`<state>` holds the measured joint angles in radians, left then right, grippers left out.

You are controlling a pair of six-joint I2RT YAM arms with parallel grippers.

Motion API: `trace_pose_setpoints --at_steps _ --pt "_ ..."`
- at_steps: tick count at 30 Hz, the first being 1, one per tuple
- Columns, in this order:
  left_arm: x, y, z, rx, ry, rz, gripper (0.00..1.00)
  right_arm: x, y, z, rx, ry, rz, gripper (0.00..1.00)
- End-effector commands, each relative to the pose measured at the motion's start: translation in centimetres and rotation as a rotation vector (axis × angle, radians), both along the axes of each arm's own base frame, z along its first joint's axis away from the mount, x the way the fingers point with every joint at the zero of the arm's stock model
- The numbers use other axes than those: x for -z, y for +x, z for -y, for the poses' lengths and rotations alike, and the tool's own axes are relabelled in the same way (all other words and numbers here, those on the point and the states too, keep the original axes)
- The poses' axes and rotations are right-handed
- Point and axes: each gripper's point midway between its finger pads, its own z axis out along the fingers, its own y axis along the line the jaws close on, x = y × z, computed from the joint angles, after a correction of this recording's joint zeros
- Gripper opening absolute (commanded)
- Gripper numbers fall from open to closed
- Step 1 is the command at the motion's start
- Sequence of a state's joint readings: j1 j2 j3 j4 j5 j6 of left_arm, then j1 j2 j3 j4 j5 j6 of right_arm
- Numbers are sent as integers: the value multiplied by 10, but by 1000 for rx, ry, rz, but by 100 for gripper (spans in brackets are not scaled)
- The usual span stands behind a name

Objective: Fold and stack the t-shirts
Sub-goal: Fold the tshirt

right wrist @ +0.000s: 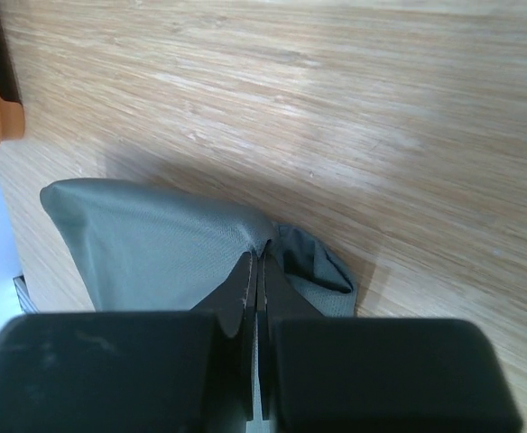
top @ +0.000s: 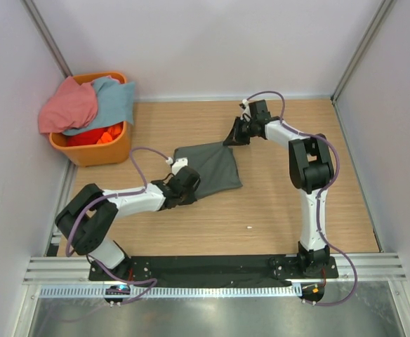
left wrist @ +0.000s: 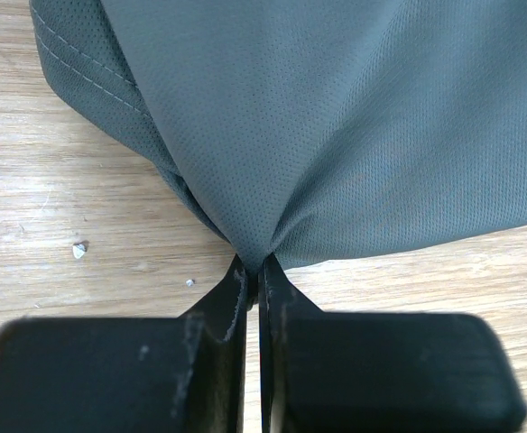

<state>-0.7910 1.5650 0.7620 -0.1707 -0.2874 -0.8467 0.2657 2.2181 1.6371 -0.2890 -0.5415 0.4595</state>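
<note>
A dark grey t-shirt (top: 212,168) lies partly folded in the middle of the wooden table. My left gripper (top: 189,184) is shut on its near left edge; in the left wrist view the cloth (left wrist: 336,126) bunches into the closed fingertips (left wrist: 254,268). My right gripper (top: 234,133) is shut on the far right corner of the same shirt; in the right wrist view the grey cloth (right wrist: 146,239) is pinched between the closed fingers (right wrist: 259,257). A salmon-pink t-shirt (top: 68,107) and a light blue t-shirt (top: 110,100) hang out of the basket.
An orange plastic basket (top: 96,149) stands at the far left by the wall, with something bright orange (top: 96,135) inside. White walls close in the table on the left, back and right. A small white speck (top: 248,227) lies on the wood.
</note>
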Motion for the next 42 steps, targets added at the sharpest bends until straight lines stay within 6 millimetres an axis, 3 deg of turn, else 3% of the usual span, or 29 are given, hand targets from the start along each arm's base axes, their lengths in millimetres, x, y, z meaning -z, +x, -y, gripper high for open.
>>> trace_pose_setpoints --at_steps 1,11,12,13,14,15,17,18,22,24,25,27,28,30,31,34,38,42 --pt "10 -12 -13 -11 43 -34 0 -47 18 4 9 0 118 1" --pt "18 -20 -23 -19 54 -48 0 -26 27 7 25 -5 81 2" --pt "18 -21 -22 -18 51 -50 0 -26 27 7 25 -4 78 3" --pt "18 -20 -21 -18 49 -50 0 -23 26 7 25 -5 72 13" --pt "18 -20 -20 -13 48 -53 4 -24 26 7 23 -5 74 21" --pt "17 -20 -19 -6 46 -52 24 -24 25 7 21 -9 72 32" --pt "13 -19 -15 3 33 -47 50 -29 25 9 18 -17 85 57" --pt "8 -18 -14 11 29 -37 64 -40 26 11 21 -26 102 62" --pt "-26 -9 -10 27 20 13 71 -74 27 22 37 -66 157 69" --pt "-41 -11 -17 27 41 24 73 -81 21 29 48 -63 155 72" --pt "-63 -7 -16 29 21 63 73 -97 16 31 50 -50 182 74" --pt "-81 -12 -28 25 48 79 74 -88 4 36 49 -42 160 79" --pt "-107 -10 -31 21 21 135 75 -93 -2 36 42 -30 166 80" --pt "-122 -17 -52 -6 68 156 77 -76 -15 41 41 -32 132 81" --pt "-146 -19 -59 -20 40 208 80 -71 -18 41 43 -29 122 82" --pt "-173 -33 -92 -69 57 275 89 -54 -31 36 17 8 72 82" --pt "-193 -55 -126 -123 41 327 94 -39 -43 31 -5 56 47 82" --pt "-209 -73 -145 -153 -23 368 96 -27 -47 28 -8 73 26 82"
